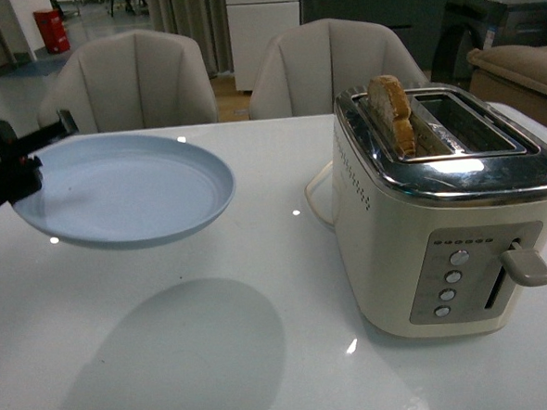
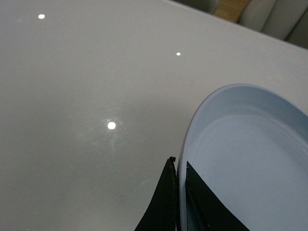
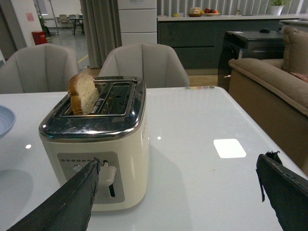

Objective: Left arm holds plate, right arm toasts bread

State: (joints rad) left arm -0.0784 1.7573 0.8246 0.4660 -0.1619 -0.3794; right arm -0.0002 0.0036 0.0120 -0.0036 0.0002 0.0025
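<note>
The slice of light brown wholemeal bread (image 1: 393, 112) stands half out of the cream-and-chrome toaster's (image 1: 446, 215) left slot. It looks light, soft and crumbly, best pinched gently by its raised crust. The right tool (image 3: 178, 192) is spread wide, empty, facing the toaster. The left tool (image 1: 11, 165) clamps the rim of the round pale-blue plate (image 1: 124, 188), held above the white glossy tabletop (image 1: 264, 354).
</note>
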